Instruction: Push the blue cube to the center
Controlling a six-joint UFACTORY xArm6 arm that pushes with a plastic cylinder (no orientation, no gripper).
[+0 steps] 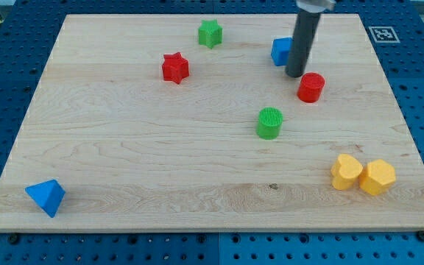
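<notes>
1 rod, no gripper, holding nothing — my tip is just in front of the blue cube's right part, near the view's top. contact not yet made; next, a push down-left, clear of the green cylinder.

Board: pale wood grain, on a blue perforated table. Blue cube; blue pyramid. Red star; red cylinder. Green star; green cylinder, ribbed top. Two yellow blocks. Rod dark grey to my tip. Black-and-white marker.
</notes>
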